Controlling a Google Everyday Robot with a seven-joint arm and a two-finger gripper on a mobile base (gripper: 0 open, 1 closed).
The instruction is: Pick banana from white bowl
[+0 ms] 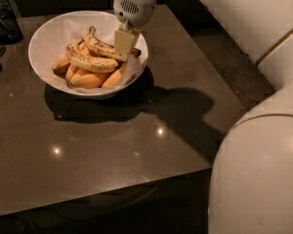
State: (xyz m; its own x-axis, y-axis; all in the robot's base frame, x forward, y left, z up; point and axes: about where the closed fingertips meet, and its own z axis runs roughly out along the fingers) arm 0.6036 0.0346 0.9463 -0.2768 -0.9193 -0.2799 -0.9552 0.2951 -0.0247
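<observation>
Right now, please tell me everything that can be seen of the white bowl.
The white bowl is large, round and plain, with smooth sloping sides; it looks like ceramic or plastic. It stands upright on the dark table, near the table's far edge. A heap of bananas lies in it. The hand reaches down into it near its rim, at the top bananas.
</observation>
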